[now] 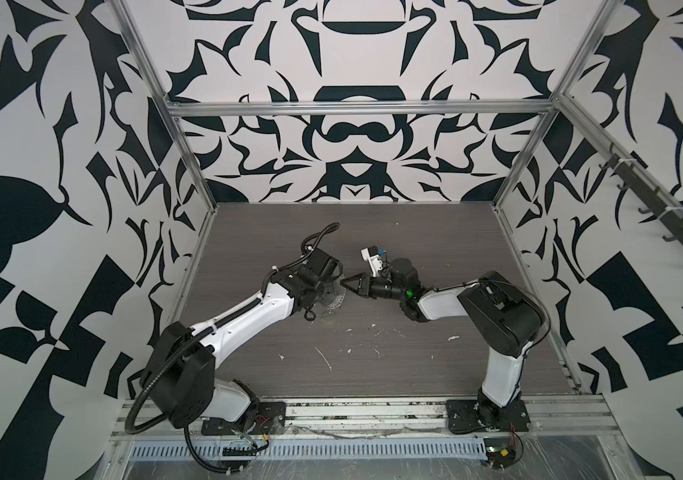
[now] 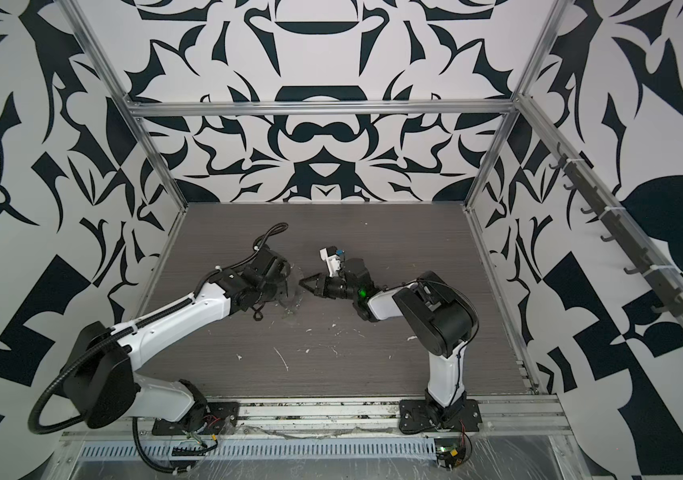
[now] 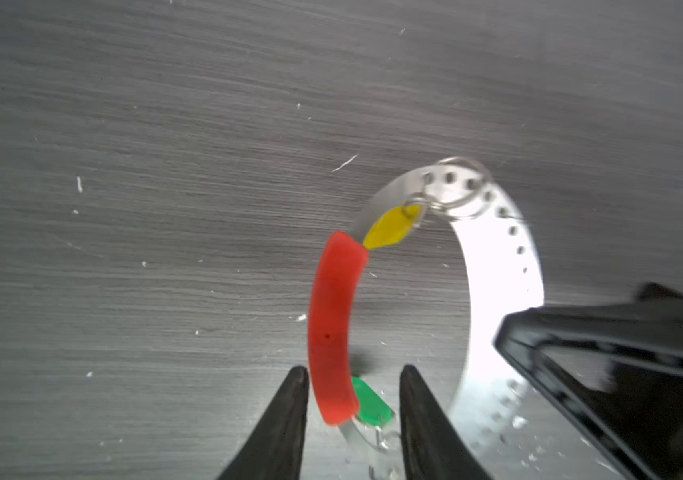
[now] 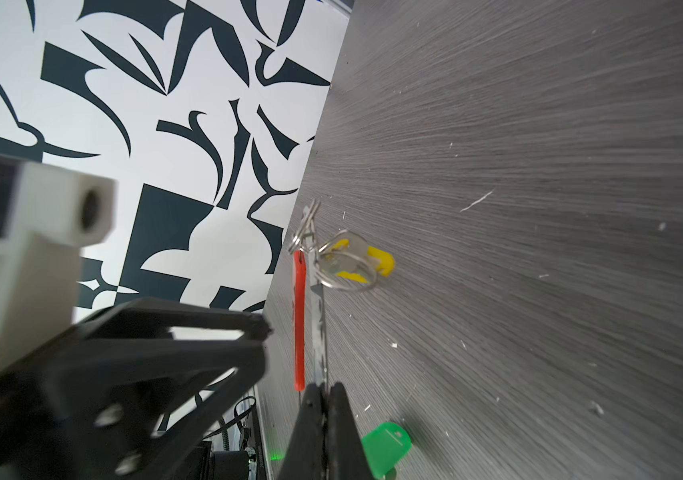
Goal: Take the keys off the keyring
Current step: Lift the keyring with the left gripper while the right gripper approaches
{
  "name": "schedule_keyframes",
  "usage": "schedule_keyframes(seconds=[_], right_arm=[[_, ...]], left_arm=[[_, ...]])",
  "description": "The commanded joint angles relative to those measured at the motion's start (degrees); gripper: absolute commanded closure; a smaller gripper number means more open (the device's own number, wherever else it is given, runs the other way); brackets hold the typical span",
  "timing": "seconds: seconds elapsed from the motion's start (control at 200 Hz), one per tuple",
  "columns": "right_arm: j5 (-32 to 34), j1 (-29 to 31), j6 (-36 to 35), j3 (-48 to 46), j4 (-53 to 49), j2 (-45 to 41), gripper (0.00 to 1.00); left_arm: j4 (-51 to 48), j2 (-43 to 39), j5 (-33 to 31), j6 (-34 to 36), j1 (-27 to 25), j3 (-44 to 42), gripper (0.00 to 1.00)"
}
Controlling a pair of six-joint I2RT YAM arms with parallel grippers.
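Black-and-white patterned walls (image 1: 40,208) enclose a grey wood-grain tabletop (image 1: 414,241) with small white scraps on it. In both top views the two arms meet near the middle of the frame. The keyring (image 3: 497,257) is held there well above the tabletop and is only faintly visible.

In the left wrist view the keyring is a pale perforated strip that curves into an arc in the right half of the frame. It has a red end section (image 3: 331,324) at the centre and a thin wire ring (image 3: 460,187) at the top of the arc. The yellow tag (image 3: 389,228) hangs by its small loop from the wire ring.

The right end effector (image 4: 325,388) is closed on the edge of the pale strip, at the lower middle of the right wrist view. The left end effector (image 3: 354,370) has its jaws apart. They stand on both sides of the lower red end and the green tag (image 3: 371,405) and grip nothing.

I judge that the step in hand is to free the green tag. The left end effector should close on this tag alone, without the red end, and then pull it away while the right one holds firm.

Whether the loop of the green tag is on the keyring I cannot tell, because it is blurred and cut off at the lower edge of the frame. In the top views the left fingertips are hidden under the wrist.
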Motion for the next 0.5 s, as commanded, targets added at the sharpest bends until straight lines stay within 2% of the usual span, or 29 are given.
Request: schedule_keyframes(seconds=[0.0,0.05,0.1,0.2,0.31,0.495], right_arm=[[-1.45,-0.48,-1.04,0.32,-0.32,-5.55,1.00],[-2.27,-1.17,-1.71,0.43,-3.15,-7.20,1.00],[-3.80,-2.17,-2.19,0.84,-6.20,-8.75,1.00],[-9.31,-4.70,-2.87,1.89,-11.05,-11.27,1.00],[-14.04,-7.41,-3.92,2.07,-15.17,-14.32,1.00],[-19.05,-9.35,-7.75,3.61,-22.05,-18.37,1.00]], left_arm=[[0.25,-5.49,1.29,1.06,-0.09,0.56,0.50],[2.29,-8.55,3.77,2.42,0.61,-0.74,0.44],[5.43,-10.62,9.28,3.36,2.50,-2.60,0.39],[13.63,-14.56,22.56,2.84,7.83,-7.86,0.36],[21.86,-18.04,33.34,1.01,12.04,-12.63,0.33],[25.91,-16.84,40.77,1.08,12.54,-13.26,0.33]])
